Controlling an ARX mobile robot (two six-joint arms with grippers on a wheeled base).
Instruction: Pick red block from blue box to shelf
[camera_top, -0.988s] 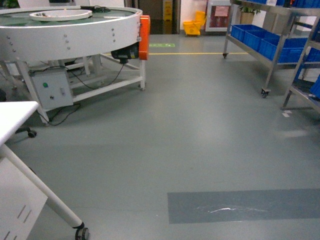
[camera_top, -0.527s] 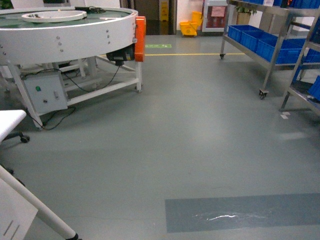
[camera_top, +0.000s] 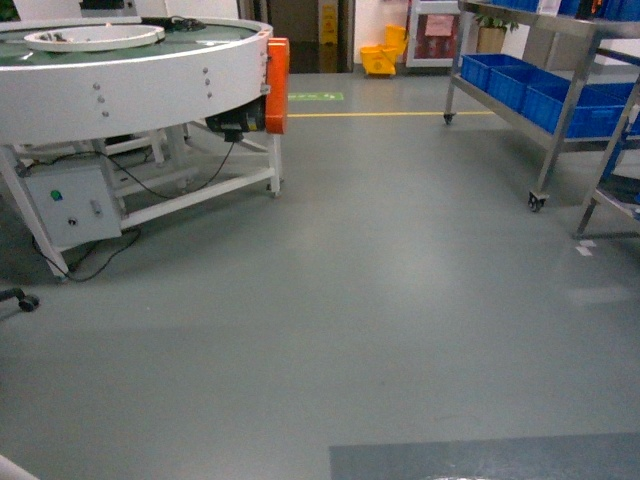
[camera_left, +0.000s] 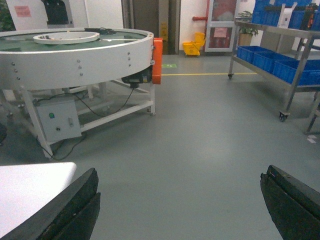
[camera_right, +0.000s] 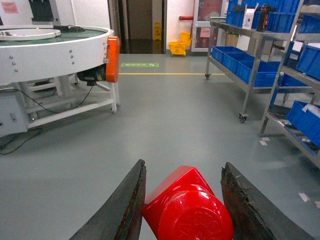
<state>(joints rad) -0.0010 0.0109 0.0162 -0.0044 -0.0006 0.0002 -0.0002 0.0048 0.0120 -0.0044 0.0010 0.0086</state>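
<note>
- Red block (camera_right: 189, 207) sits pinched between the two dark fingers of the right gripper (camera_right: 184, 200), stud facing the wrist camera, both pads touching its sides. Carried clear of the floor.
- Left gripper (camera_left: 180, 200): fingers spread wide, nothing between them; a white tabletop corner (camera_left: 30, 187) shows below its left finger.
- Neither arm shows in the head view.
- Change over the last second: the head view has swung and rolled on. The white table that filled the lower left is gone from it, the round conveyor table (camera_top: 130, 75) has slid left, the darker floor patch (camera_top: 480, 458) has dropped to the bottom edge. The base is driving, block in hand.
- Meaning: pick-up looks done; this is the transit leg toward the shelf (camera_top: 560, 90), which stands at the right, still well apart.
- Blue box: several on the shelf at the right.
- Containers: dark blue crates (camera_top: 540, 85) line the shelf's lower tier; contents hidden from here. Yellow mop bucket (camera_top: 378, 60) far back by the doorway.
</note>
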